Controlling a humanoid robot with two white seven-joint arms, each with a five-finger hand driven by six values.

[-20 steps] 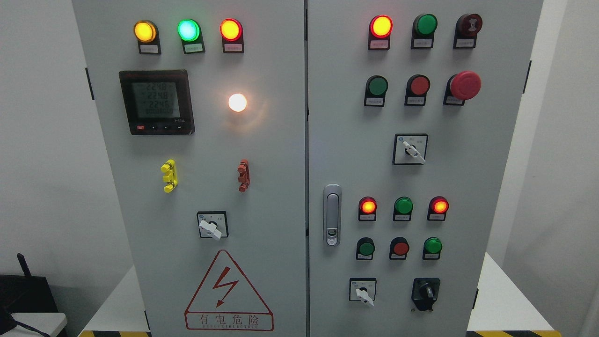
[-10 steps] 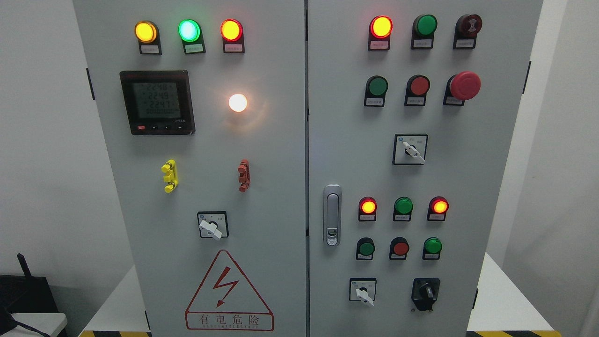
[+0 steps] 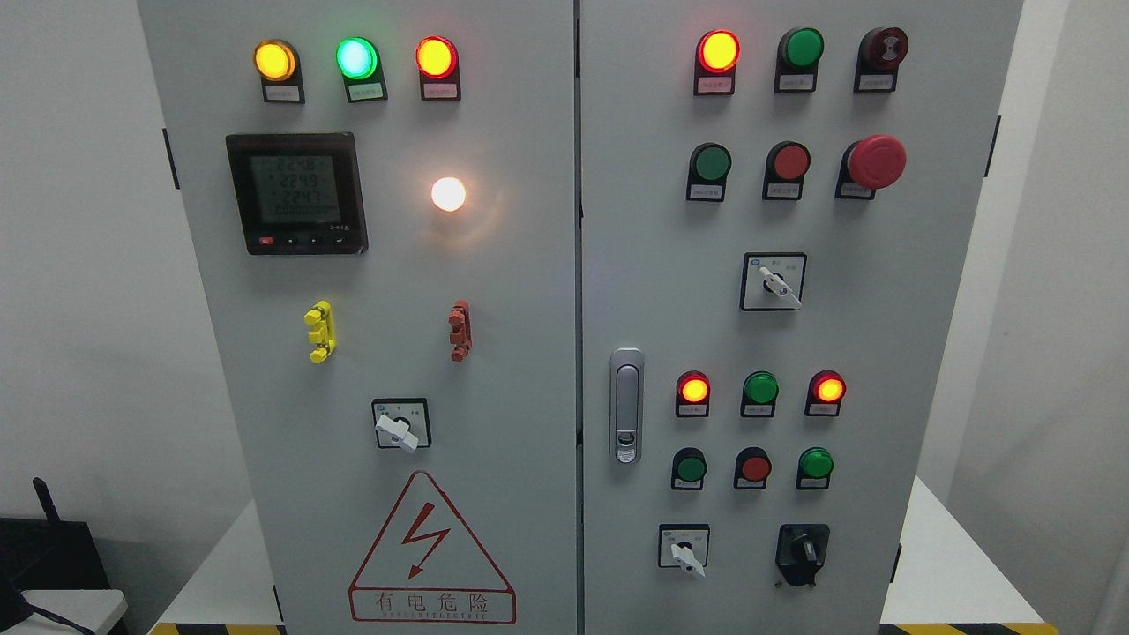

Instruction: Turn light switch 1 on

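Note:
A grey electrical cabinet (image 3: pixel 529 291) with two doors fills the head view. The left door carries a white-handled rotary switch (image 3: pixel 400 425) with its handle pointing down-right, a lit white lamp (image 3: pixel 448 194) and a digital meter (image 3: pixel 295 192). More rotary switches sit on the right door: one at mid height (image 3: pixel 774 282), one low (image 3: pixel 684 549) and a black one (image 3: pixel 802 553). The print on the labels is too small to tell which one is switch 1. Neither of my hands shows in the frame.
Amber, green and red lamps (image 3: pixel 355 58) glow along the top left. The right door holds push buttons, a red mushroom stop button (image 3: pixel 875 161), lit red lamps (image 3: pixel 693 388) and a silver door latch (image 3: pixel 626 406). A yellow clip (image 3: pixel 319 332) and a red clip (image 3: pixel 459 330) stick out.
The view shifted very slightly and the meter's digits changed. Nothing else has moved.

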